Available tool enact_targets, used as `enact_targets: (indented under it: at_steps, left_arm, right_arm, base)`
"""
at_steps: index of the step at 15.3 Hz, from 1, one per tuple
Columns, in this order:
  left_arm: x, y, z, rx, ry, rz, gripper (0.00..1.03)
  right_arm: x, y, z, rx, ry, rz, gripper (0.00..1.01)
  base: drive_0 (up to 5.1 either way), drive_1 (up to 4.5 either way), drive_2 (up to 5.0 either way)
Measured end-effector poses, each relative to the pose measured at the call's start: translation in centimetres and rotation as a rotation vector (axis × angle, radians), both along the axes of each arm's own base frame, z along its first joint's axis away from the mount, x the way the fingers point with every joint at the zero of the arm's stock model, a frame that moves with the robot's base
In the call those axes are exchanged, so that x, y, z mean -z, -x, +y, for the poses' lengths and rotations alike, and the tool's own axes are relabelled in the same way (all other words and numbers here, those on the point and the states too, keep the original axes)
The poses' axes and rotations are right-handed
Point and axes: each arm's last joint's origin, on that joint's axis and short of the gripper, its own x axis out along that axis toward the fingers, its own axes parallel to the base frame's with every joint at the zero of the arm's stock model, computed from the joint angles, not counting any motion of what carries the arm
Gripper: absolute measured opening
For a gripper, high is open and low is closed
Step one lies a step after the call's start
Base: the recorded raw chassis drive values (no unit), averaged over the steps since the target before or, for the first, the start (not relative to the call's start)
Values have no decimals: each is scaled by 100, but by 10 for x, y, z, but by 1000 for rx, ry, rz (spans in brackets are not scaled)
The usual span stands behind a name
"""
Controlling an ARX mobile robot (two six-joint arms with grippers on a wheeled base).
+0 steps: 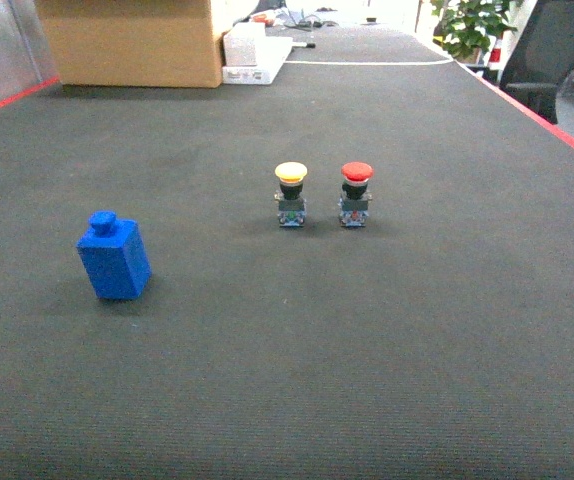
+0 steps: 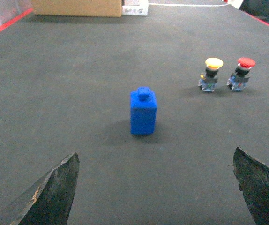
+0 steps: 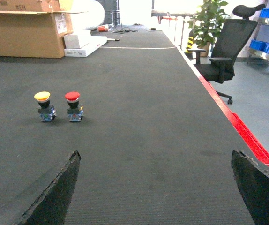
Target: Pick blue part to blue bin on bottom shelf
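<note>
The blue part [image 1: 114, 258], a small block with a round knob on top, stands upright on the dark mat, left of centre in the head view. In the left wrist view the blue part [image 2: 143, 112] is ahead of my left gripper [image 2: 155, 153], a good distance beyond its tips; the gripper is open and empty. My right gripper [image 3: 155, 153] is open over bare mat with nothing between its fingers. Blue bins [image 3: 268, 47] sit on a grey steel rack [image 3: 265, 55] far off to the right, beyond the mat; whether this is the bottom shelf I cannot tell. Neither gripper shows in the head view.
A yellow push button [image 1: 290, 195] and a red push button [image 1: 355, 194] stand side by side mid-mat. A cardboard box [image 1: 132, 40] and a white box [image 1: 255, 55] lie at the far end. A black office chair [image 3: 226, 44] stands past the red edge tape [image 3: 237, 123].
</note>
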Motion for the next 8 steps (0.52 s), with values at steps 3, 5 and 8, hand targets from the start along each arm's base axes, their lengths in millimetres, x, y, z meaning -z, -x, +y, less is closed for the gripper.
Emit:
enact_targets:
  at_steps: [3, 5, 8]
  left_arm:
    - [-12, -75, -23, 76, 8, -39, 98]
    - [9, -115, -27, 59, -1, 4, 98]
    - [40, -154, -29, 59, -12, 61, 98]
  right_arm:
    - [0, 0, 0, 0, 0, 0, 98]
    - [0, 0, 0, 0, 0, 0, 98]
    - [0, 0, 0, 0, 0, 0, 98]
  base:
    - [0, 0, 0]
    - [0, 0, 0]
    - [0, 0, 0]
